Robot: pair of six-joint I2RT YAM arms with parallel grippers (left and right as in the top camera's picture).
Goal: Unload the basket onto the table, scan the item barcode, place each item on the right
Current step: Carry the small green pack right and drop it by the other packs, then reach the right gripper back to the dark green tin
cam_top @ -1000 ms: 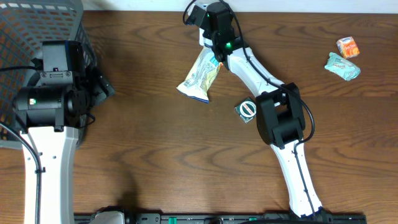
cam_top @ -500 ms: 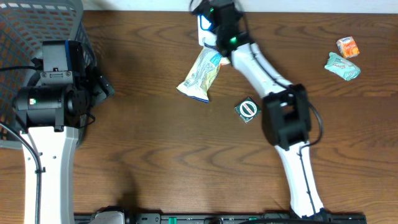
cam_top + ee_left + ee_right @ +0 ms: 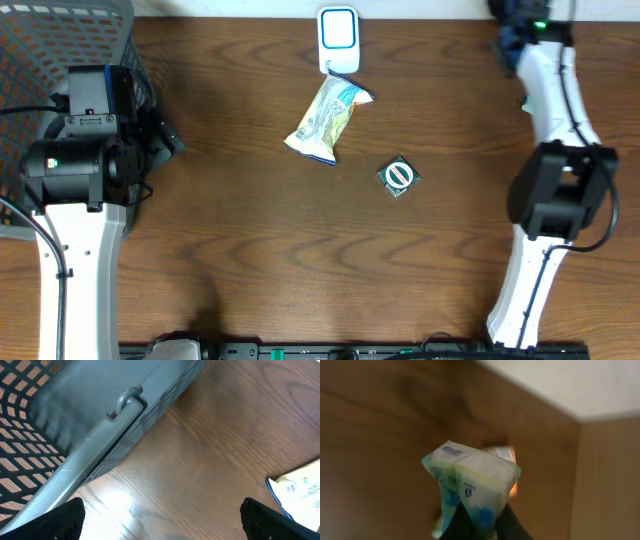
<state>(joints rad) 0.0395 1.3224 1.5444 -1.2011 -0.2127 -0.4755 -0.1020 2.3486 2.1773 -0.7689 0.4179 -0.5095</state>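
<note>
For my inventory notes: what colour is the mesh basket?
Grey. The basket shows best in the left wrist view.

Scanner (image 3: 338, 30) behind pouch (image 3: 325, 120), basket (image 3: 60, 35) left

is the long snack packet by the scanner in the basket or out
Out: the snack packet lies on the table, apart from the basket.

We see a grey lattice basket (image 3: 30, 60) at the far left corner of the brown wooden table (image 3: 250, 260), a small loop handle (image 3: 127, 399) on its rim, and well apart a little green-and-white square packet (image 3: 399, 177) lying flat.
</note>
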